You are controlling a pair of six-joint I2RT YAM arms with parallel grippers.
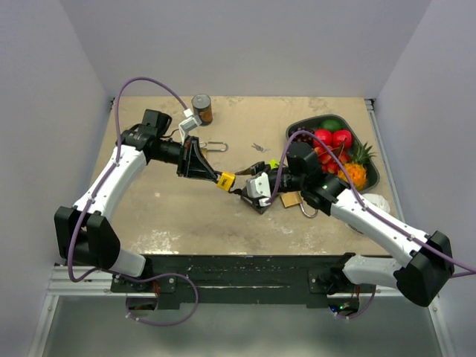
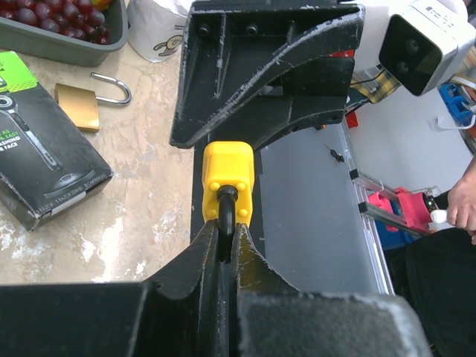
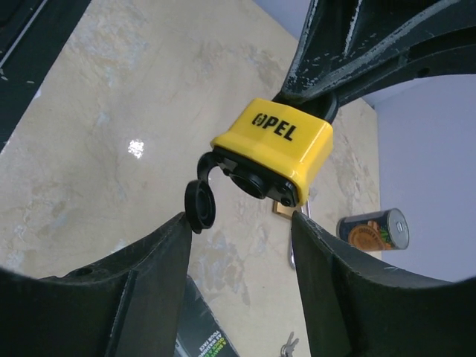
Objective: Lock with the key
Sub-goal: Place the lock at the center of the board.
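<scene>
My left gripper (image 1: 210,173) is shut on the black shackle of a yellow padlock (image 1: 225,179) and holds it above the table. In the left wrist view the shackle is pinched between the jaws (image 2: 225,232), with the yellow body (image 2: 228,181) beyond. My right gripper (image 1: 249,195) is open, right at the padlock's lower end. In the right wrist view (image 3: 242,223) the padlock (image 3: 275,141) is just beyond the open fingertips, its black keyhole cap (image 3: 199,205) swung open. The small keys (image 1: 258,147) lie on the table, also low in the right wrist view (image 3: 288,343). No key is in either gripper.
A brass padlock (image 1: 216,146) lies near the left gripper, another (image 1: 292,199) by the right arm. A black box (image 2: 44,160) lies on the table. A can (image 1: 201,108) stands at the back. A dark tray (image 1: 299,126) of fruit is at right.
</scene>
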